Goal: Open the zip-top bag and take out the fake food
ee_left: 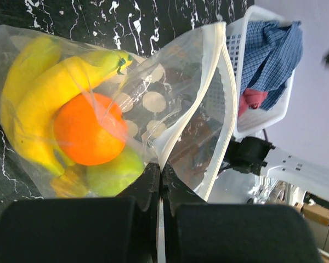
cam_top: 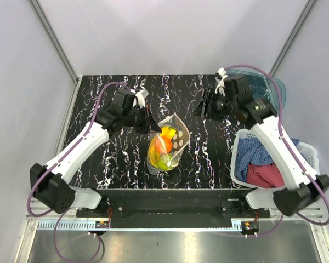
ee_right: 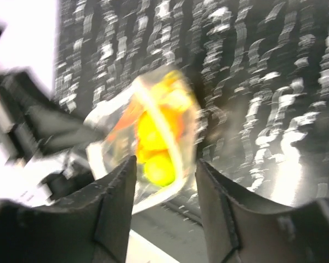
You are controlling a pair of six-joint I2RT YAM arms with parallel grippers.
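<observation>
Black marbled bench (cam_top: 208, 159) fills the floor of a pale-walled booth. On the left, the left hand (cam_top: 152, 125) is clenched on the upper edge of the zip-top bag (cam_top: 172, 143); the left wrist view shows its two fingers pressed together over the clear plastic beside the white zip strip. The bag hangs from the left hand over the middle of the bench. Inside it is the fake food (cam_top: 163, 148): a yellow banana (ee_left: 49, 93), an orange (ee_left: 88, 137) and a green round fruit (ee_left: 115, 172) packed together. To the right and farther back, the right hand (cam_top: 203, 104) hangs apart from the bag, jaws spread and holding nothing; its own view is blurred. At the far right, a white basket (cam_top: 312, 156) holds a blue checked cloth (cam_top: 257, 153) and a red cloth (cam_top: 266, 176). A teal tray (cam_top: 279, 90) sits behind the right arm.
</observation>
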